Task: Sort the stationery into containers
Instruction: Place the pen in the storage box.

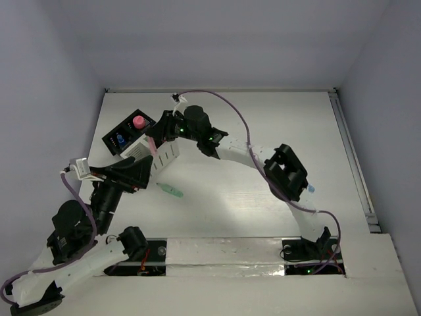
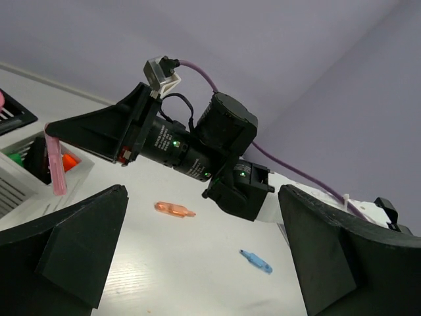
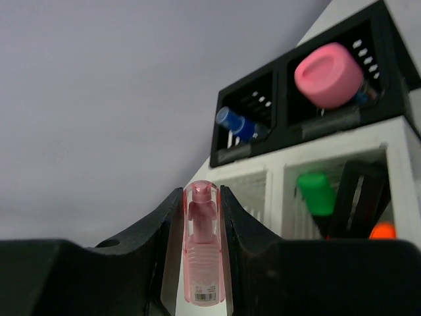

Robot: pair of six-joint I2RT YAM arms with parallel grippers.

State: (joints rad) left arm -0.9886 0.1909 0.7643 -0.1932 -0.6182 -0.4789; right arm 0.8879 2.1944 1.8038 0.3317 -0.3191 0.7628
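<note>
While the pink marker [image 3: 202, 253] is clamped nearly upright between the fingers of the right hand [image 3: 201, 194], it is held over the joined boxes, close to the rim of the white box [image 3: 329, 155] and beside the black box [image 3: 216, 141]. A green pen [image 3: 316, 194], a black pen [image 3: 355, 191] and an orange pen [image 3: 383, 230] are seen standing in the white box. A blue pen [image 3: 235, 123] and a pink cap [image 3: 329, 74] are seen in the black one.

The step in hand is judged to be the placing of this marker into a compartment; which one is aimed at cannot be told. For the next move, the marker must be lined up over an opening, lowered, and only then released, so that it is not caught on a rim.

The left hand [image 2: 201, 197] is spread wide and nothing is held by it. It hovers near the white box.

Further out, a mint marker [image 1: 171, 191], an orange marker [image 2: 174, 209] and a blue marker [image 2: 256, 261] are left lying on the tabletop [image 1: 263, 131], so the sorting is judged only partly done.
</note>
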